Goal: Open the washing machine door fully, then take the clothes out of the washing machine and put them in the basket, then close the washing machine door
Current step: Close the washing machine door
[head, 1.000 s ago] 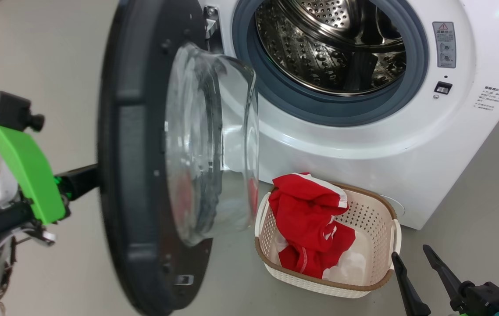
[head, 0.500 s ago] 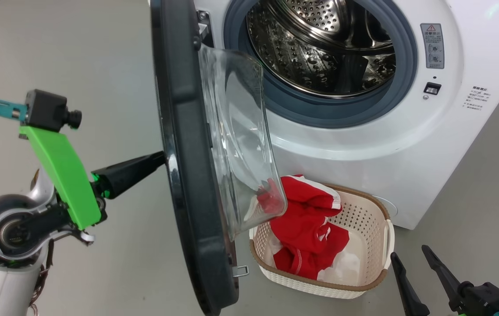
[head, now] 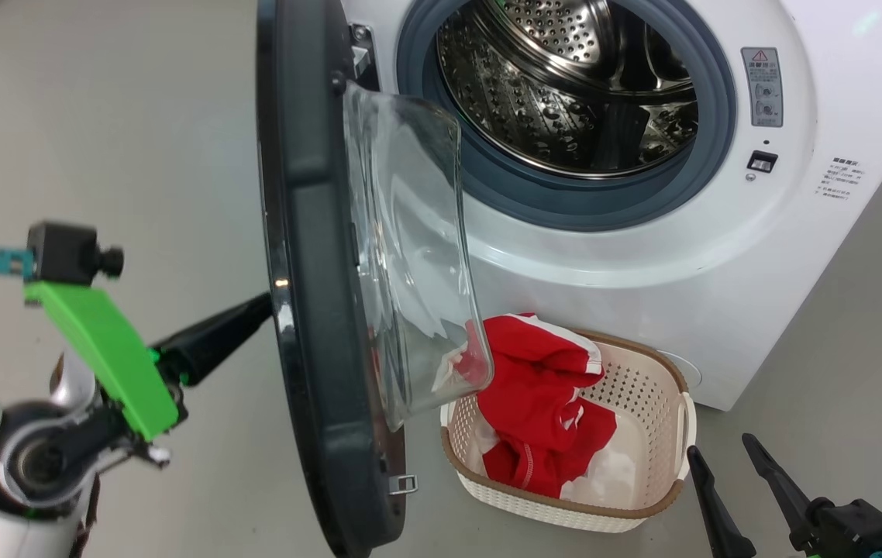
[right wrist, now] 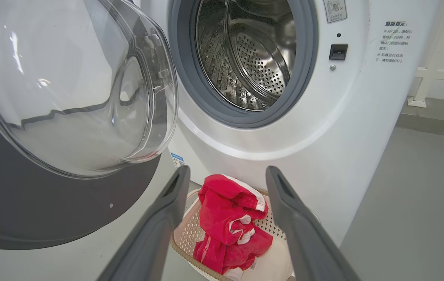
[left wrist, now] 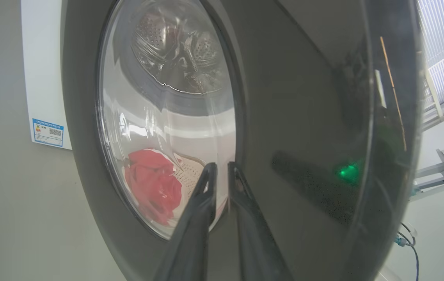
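Note:
The washing machine (head: 642, 256) has its steel drum (head: 565, 85) exposed, and I see no cloth inside. The washing machine door (head: 309, 310) stands about half open, nearly edge-on to me, with its glass bowl (head: 402, 256) facing the port. My left gripper (head: 261, 304) is shut, its tips (left wrist: 221, 167) at the door's glossy outer face (left wrist: 304, 117); contact is unclear. The red clothes (head: 542, 387) lie in the basket (head: 642, 349) on the floor below the port. At the lower right my right gripper (head: 720, 446) hangs open and empty, just right of the basket (right wrist: 189, 230).
Grey floor surrounds the machine. The door's lower edge overhangs the basket's left side. A white frame (right wrist: 432, 70) stands by the wall to the right of the machine. A blue label (left wrist: 47, 132) sits on the machine's side.
The door has swung from wider open toward the machine, then held. My left arm followed it to the right and has since shifted slightly. The right gripper has stayed put.

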Motion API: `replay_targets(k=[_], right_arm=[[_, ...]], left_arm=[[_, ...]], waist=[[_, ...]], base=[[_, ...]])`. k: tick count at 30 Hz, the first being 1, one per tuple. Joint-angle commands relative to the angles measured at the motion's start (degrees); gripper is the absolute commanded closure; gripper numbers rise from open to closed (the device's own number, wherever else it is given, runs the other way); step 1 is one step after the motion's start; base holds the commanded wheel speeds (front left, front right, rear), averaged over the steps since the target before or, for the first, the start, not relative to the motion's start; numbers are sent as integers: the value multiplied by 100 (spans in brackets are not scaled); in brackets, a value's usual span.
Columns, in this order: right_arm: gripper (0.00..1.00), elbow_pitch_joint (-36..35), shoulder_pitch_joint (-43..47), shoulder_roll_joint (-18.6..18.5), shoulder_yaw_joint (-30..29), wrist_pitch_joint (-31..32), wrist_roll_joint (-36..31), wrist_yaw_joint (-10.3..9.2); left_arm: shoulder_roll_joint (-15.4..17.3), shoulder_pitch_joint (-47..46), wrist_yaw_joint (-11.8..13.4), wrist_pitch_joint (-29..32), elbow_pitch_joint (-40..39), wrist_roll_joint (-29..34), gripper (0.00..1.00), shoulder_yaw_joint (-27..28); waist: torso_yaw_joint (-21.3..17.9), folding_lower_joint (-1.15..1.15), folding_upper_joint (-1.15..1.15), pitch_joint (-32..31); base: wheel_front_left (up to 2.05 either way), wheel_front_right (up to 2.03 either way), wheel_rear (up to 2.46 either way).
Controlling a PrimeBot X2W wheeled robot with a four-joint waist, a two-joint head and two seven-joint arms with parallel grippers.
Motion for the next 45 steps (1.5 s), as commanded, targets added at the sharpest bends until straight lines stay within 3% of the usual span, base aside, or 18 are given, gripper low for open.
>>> replay_targets(k=[1, 5, 8, 9, 30, 45], right_arm=[[0, -131, -40, -54, 135, -37, -59, 42], [0, -137, -24, -37, 132, -37, -59, 42], [0, -142, -17, -38, 126, -37, -61, 42], [0, -142, -18, -39, 125, -37, -63, 42], [0, -95, -97, -20, 212, -37, -60, 42], [0, -68, -205, -22, 259, -37, -34, 42]], left_arm=[[295, 46, -37, -121, -72, 47, 67, 291], [337, 454, -37, -447, 42, 54, 53, 347], [320, 696, -37, -700, 148, 29, 17, 385], [308, 764, -37, -803, 197, 32, 0, 404], [-138, 1814, -37, -3042, 1409, -128, 0, 497], [-208, 2181, -37, -5209, 1723, 532, 0, -338]], waist=[[5, 0, 0, -28], [35, 0, 0, -50], [78, 0, 0, -41], [91, 0, 0, -38], [165, 0, 0, -33], [132, 0, 0, 21]], base=[[0, 0, 0], [0, 0, 0], [0, 0, 0], [0, 0, 0], [0, 0, 0], [0, 0, 0]])
